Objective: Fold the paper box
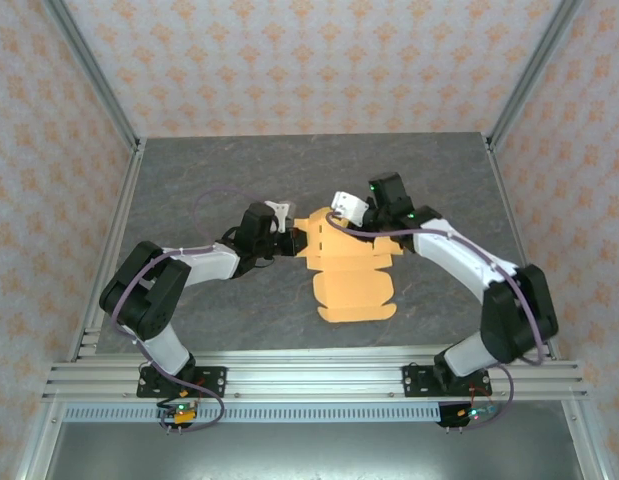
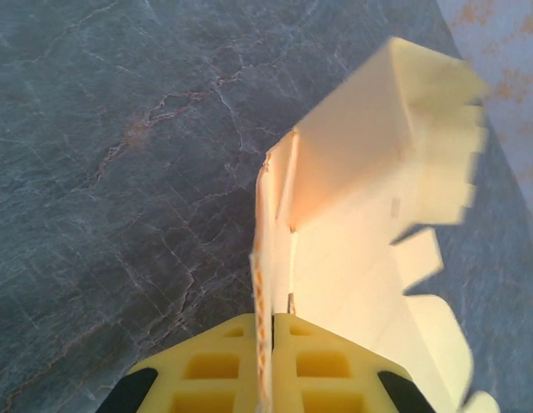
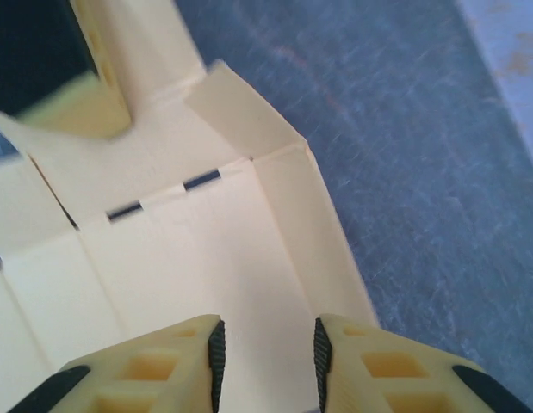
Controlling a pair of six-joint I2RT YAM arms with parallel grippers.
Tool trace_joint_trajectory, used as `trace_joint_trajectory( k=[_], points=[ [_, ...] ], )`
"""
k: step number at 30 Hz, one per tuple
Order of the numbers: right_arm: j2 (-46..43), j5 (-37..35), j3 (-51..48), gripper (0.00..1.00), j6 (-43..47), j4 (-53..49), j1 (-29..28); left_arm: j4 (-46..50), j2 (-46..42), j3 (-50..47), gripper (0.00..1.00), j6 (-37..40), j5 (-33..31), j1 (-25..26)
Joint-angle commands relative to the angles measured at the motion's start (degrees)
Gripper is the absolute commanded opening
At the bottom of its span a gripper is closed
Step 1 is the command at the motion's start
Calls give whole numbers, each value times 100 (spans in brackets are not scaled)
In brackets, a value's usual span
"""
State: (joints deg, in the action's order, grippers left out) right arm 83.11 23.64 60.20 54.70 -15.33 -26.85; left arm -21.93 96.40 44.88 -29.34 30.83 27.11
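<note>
Counting one paper box (image 1: 354, 280), light orange-tan, lying mid-table between the two grippers. Counting one grey marbled table (image 1: 209, 180), two arms, two grippers and three patterned walls (image 1: 309, 60).

- Paper box from above: resting with a rounded near flap flat on the table, toward the arm bases, and the far part lifting where the grippers are meeting it.
- Paper box in the left wrist view (image 2: 361, 172): standing as an upright folded wall with a toothed edge at the right. Blurring along that edge; running off the lower frame edge.
- Paper box in the right wrist view (image 3: 206, 258): showing a floor panel, raised side walls and two dark slots (image 3: 201, 179) along a fold. Running off the left and bottom frame edges.
- Blurred dark-and-yellow shape (image 3: 68, 77) at top left in the right wrist view: hard to make out.
- Left gripper (image 1: 287, 240): reaching the box's left side. Pinching together on a thin raised edge of the sheet in its own view (image 2: 273, 327), yellow fingers (image 2: 214, 366) pressing it from both sides.
- Right gripper (image 1: 367, 225): hanging over the box's far right part, its fingertips hard to make out from above. Standing apart in its own view (image 3: 266, 340) with a clear gap, hovering over the floor panel and clamping nothing visible.
</note>
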Motion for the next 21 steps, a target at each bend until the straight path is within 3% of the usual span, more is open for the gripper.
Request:
trace_joint_trajectory(
  k=[1, 3, 7, 9, 10, 12, 16, 21],
  points=[
    [-523, 357, -125, 39, -1817, 805, -5, -478, -8, -44, 0, -682, -167, 20],
    [-675, 425, -132, 46, -2403, 566, -4, -458, -14, -23, 0, -806, -161, 15],
    [-606, 597, -252, 49, -3573, 400, -313, -200, -42, 123, 0, -1086, -209, -20],
    [-322, 487, -248, 67, -3966, 260, -643, -160, -19, 201, 0, -1232, -146, -33],
    [-119, 614, -155, 70, -4062, 82, -782, -149, 7, 235, 0, -1273, -103, -35],
    [204, 671, -72, 73, -4329, -28, -914, -173, 67, 310, 0, -1305, 27, -38],
    [635, -185, -20, 73, -5143, -86, -945, -205, 141, 305, 0, -1465, 45, -65],
    [1037, -367, -41, 78, -5466, -208, -1021, -277, 196, 318, 0, -1709, 177, -83]
  ],
)
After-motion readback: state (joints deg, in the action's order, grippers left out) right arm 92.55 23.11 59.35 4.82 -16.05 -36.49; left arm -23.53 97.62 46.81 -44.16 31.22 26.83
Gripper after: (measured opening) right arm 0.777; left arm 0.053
